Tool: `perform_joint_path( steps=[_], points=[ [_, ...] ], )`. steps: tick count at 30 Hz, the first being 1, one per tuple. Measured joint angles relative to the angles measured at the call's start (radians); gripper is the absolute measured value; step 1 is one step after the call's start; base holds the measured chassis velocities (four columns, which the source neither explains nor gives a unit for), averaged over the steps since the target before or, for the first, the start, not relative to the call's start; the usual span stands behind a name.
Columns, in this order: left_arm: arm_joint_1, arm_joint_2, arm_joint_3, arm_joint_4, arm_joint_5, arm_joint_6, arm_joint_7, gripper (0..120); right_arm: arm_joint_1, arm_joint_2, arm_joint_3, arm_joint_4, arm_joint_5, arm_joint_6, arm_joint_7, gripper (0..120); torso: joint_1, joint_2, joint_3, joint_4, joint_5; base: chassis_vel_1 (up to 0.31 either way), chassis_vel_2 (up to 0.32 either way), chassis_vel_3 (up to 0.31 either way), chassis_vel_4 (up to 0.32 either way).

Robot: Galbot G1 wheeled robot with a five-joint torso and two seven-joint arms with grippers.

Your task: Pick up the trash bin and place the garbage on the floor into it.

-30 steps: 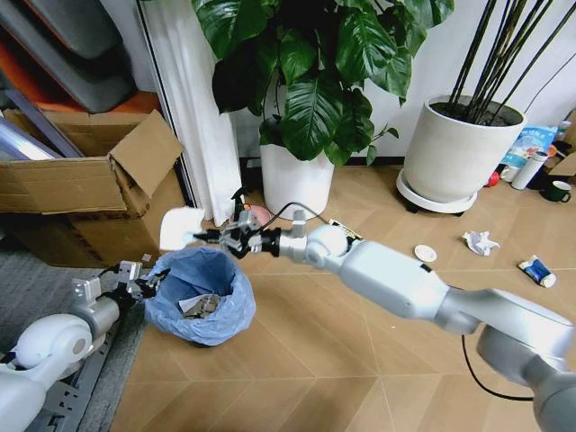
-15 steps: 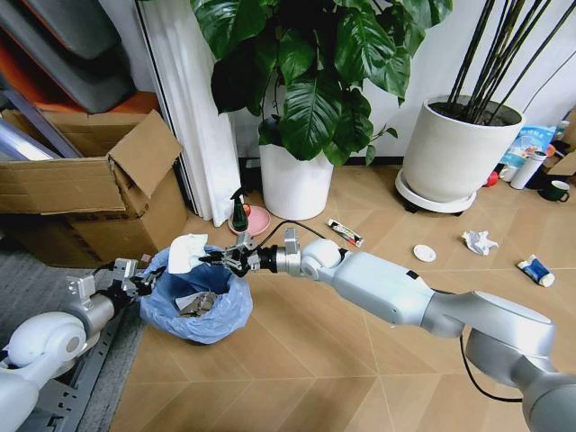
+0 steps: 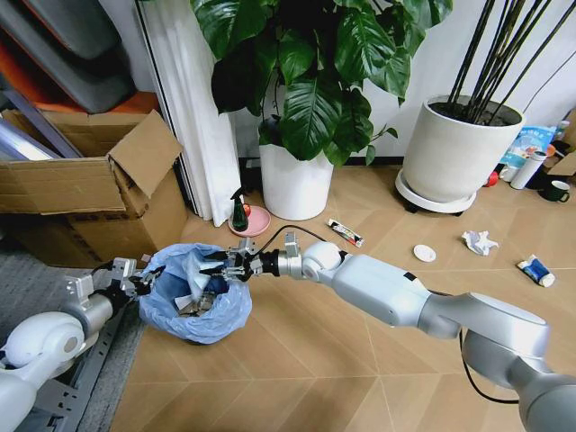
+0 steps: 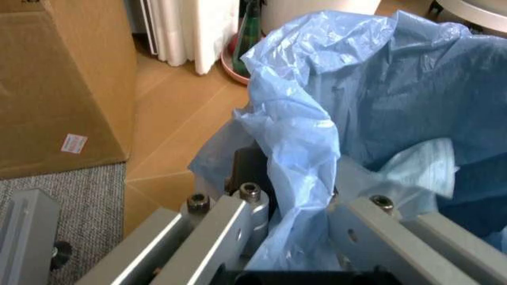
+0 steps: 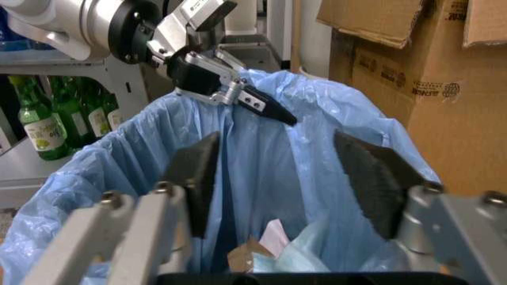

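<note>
The trash bin (image 3: 200, 297), black with a puffy light-blue bag, stands on the floor (image 3: 315, 360) at the left. My left gripper (image 3: 135, 281) is shut on its rim; the bag (image 4: 380, 89) bunches between its fingers (image 4: 230, 219). My right gripper (image 3: 220, 267) hovers over the bin's mouth, open with nothing held, its pads (image 5: 372, 178) spread above the bag (image 5: 301, 154). A face mask lies inside the bin on other scraps (image 5: 273, 237). Garbage on the floor: a printed wrapper (image 3: 346, 232), a white lid (image 3: 425, 254), a crumpled paper wad (image 3: 479, 241), a blue-white packet (image 3: 536, 270).
A cardboard box (image 3: 90, 189) stands behind the bin, beside a grey mat (image 3: 36, 297). A green spray bottle (image 3: 239, 212) sits on a pink dish by a white plant pot (image 3: 295, 184). A second pot (image 3: 457, 157), a flask (image 3: 529, 169) and a mug (image 3: 557, 191) stand at the right.
My right gripper came down over the bin and opened; the face mask it carried has dropped into the bag. The left gripper keeps its hold on the rim.
</note>
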Motion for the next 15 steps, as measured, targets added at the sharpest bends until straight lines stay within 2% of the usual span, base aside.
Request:
perform_joint_path(
  steps=[4, 6, 9, 10, 14, 15],
  points=[
    [0.003, -0.012, -0.004, -0.001, 0.001, 0.000, -0.006, 0, -0.031, -0.002, 0.050, 0.013, 0.001, 0.004, 0.018, 77, 0.000, 0.000, 0.000, 0.0001, -0.0002, 0.000, 0.000, 0.000, 0.000],
    [0.006, -0.017, -0.008, -0.002, 0.000, 0.000, -0.009, 0, -0.043, -0.001, 0.069, 0.016, 0.002, 0.006, 0.033, 79, 0.000, 0.000, 0.000, 0.0001, -0.0002, 0.000, 0.000, 0.000, 0.000],
    [0.032, -0.047, -0.038, -0.008, 0.007, 0.000, -0.016, 0, -0.190, 0.003, 0.254, 0.050, 0.010, 0.010, 0.211, 94, 0.000, 0.000, 0.000, 0.0005, 0.0001, 0.000, 0.000, 0.000, 0.000],
    [0.032, -0.047, -0.038, -0.008, 0.007, 0.000, -0.016, 0, -0.190, 0.003, 0.254, 0.050, 0.010, 0.010, 0.211, 94, 0.000, 0.000, 0.000, 0.0005, 0.0001, 0.000, 0.000, 0.000, 0.000],
    [0.050, -0.083, -0.073, -0.023, 0.011, -0.001, -0.018, 0, -0.376, -0.042, 0.505, 0.097, -0.080, 0.008, 0.401, 100, 0.000, 0.000, 0.000, -0.0004, 0.0001, 0.000, 0.000, 0.000, 0.000],
    [0.050, -0.083, -0.073, -0.023, 0.011, -0.001, -0.018, 0, -0.376, -0.042, 0.505, 0.097, -0.080, 0.008, 0.401, 100, 0.000, 0.000, 0.000, -0.0004, 0.0001, 0.000, 0.000, 0.000, 0.000]
  ],
)
